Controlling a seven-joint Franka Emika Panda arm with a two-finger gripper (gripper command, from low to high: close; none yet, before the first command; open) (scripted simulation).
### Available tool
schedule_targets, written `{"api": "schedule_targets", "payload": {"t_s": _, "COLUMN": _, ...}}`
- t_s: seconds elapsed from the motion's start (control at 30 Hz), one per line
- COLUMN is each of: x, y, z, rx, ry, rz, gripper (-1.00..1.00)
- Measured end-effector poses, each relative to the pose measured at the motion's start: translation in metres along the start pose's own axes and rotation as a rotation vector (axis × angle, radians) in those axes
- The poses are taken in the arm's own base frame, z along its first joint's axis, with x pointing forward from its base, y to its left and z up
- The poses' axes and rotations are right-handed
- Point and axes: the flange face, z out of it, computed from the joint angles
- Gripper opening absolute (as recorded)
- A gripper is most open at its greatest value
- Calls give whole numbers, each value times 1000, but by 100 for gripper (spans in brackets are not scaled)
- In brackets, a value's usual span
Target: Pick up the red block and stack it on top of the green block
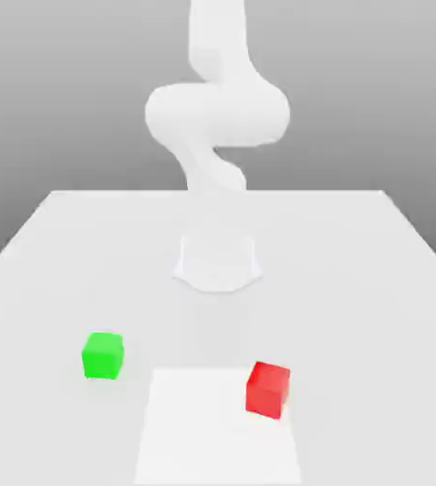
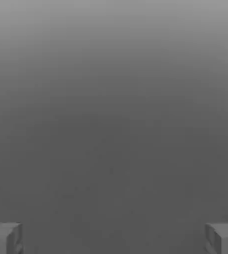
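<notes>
So we're right at the start here, nothing has been grabbed yet. The red block (image 1: 268, 389) sits on the white surface (image 1: 60, 247) at the near side, towards the exterior view's right, with one corner turned towards us. The green block (image 1: 103, 356) is also near, over on the exterior view's left, well apart from the red one and a touch farther back. Both rest flat on the surface, untouched.

The arm (image 1: 217, 114) is folded up high at the far side of the scene. In the hand view the gripper (image 2: 114, 238) has its jaws spread wide, with one grey fingertip (image 2: 4, 238) at each lower corner and nothing between them. All we see past them is plain grey, no block lined up under the hand.

So the step in hand looks like the reach for the red block. For the next move we reckon the hand has to travel out over the red block and come down with the jaws kept released. The block sits skewed, so we'd guess the wrist needs a turn to meet two flat faces rather than corners. Then close and lift, and carry it across to the green one.
</notes>
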Motion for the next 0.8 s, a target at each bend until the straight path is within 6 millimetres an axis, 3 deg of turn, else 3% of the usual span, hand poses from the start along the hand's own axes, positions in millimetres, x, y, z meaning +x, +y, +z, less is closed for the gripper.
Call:
{"api": "schedule_targets", "payload": {"t_s": 0.1, "x": -29, "y": 4, "z": 78, "rx": -113, "ry": -45, "rz": 30, "gripper": 0}}
{"api": "schedule_targets", "payload": {"t_s": 0.2, "x": -60, "y": 21, "z": 148, "rx": -213, "ry": -96, "rz": 65, "gripper": 0}}
{"api": "schedule_targets", "payload": {"t_s": 0.43, "x": -152, "y": 95, "z": 278, "rx": -427, "ry": -252, "rz": 172, "gripper": 0}}
{"api": "schedule_targets", "payload": {"t_s": 0.53, "x": -202, "y": 136, "z": 313, "rx": -508, "ry": -336, "rz": 232, "gripper": 0}}
{"api": "schedule_targets", "payload": {"t_s": 0.63, "x": -247, "y": 165, "z": 331, "rx": -563, "ry": -413, "rz": 280, "gripper": 0}}
{"api": "schedule_targets", "payload": {"t_s": 0.7, "x": -259, "y": 171, "z": 338, "rx": -569, "ry": -428, "rz": 286, "gripper": 0}}
{"api": "schedule_targets", "payload": {"t_s": 0.8, "x": -262, "y": 179, "z": 350, "rx": -572, "ry": -426, "rz": 306, "gripper": 0}}
